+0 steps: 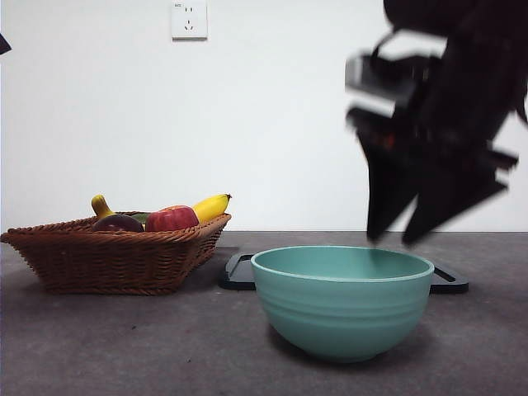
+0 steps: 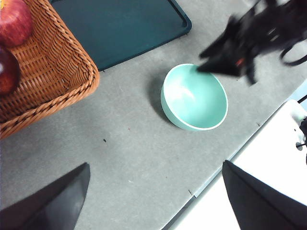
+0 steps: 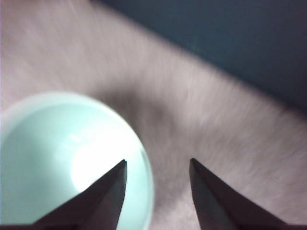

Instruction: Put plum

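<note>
The plum (image 1: pixel 116 222) lies in the wicker basket (image 1: pixel 115 260) at the left of the counter (image 1: pixel 124 346), touching a red apple (image 1: pixel 172 219); a banana (image 1: pixel 211 206) rests behind the apple, and a second yellow piece (image 1: pixel 101 206) rises behind the plum. In the left wrist view the plum (image 2: pixel 8 71) shows at the frame's edge just beside the apple (image 2: pixel 15 21). A teal bowl (image 1: pixel 341 299) stands near the front, well apart from the basket; behind it lies a dark tray (image 1: pixel 239 274). The right hand (image 1: pixel 398 239) hangs blurred above the bowl's far-right rim, jaws apart at a moderate width, holding nothing; its wrist view shows the bowl (image 3: pixel 57 158) under one jaw and bare counter under the other. The left hand (image 2: pixel 153 201) hovers high over the counter, jaws wide, holding nothing.
</note>
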Robot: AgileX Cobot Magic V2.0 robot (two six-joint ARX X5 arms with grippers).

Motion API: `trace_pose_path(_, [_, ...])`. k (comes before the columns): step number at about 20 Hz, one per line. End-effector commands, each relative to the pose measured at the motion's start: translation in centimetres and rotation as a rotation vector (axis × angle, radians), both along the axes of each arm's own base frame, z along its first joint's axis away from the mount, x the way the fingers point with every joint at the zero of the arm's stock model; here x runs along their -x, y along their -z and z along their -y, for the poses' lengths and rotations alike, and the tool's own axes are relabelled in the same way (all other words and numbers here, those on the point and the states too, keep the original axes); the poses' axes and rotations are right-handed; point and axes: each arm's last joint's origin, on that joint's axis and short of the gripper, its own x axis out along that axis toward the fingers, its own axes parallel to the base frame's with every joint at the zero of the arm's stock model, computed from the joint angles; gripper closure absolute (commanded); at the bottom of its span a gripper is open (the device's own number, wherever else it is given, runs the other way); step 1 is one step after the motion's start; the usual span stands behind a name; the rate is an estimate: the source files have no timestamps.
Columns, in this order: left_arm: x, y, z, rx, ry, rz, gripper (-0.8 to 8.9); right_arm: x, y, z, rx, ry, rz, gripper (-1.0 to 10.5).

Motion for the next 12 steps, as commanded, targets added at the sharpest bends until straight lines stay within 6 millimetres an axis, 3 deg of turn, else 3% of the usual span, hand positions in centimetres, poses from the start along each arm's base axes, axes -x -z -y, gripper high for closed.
trace_pose_path(1, [-0.1, -0.3, 0.1, 0.003, 0.016, 0.016, 3.81, 0.3, -3.5, 0.0, -0.055, -0.002, 0.083, 7.4])
trace_pose_path(7, [-0.1, -0.3, 0.1, 0.003, 0.016, 0.015, 3.81, 3.9, -9.5, 2.4, -0.134, -0.027, 0.176, 7.4])
trace_pose_path(12, [-0.1, -0.3, 0.1, 0.003, 0.016, 0.015, 3.81, 7.7, -11.0, 4.7, -0.191, -0.093, 0.127, 7.4])
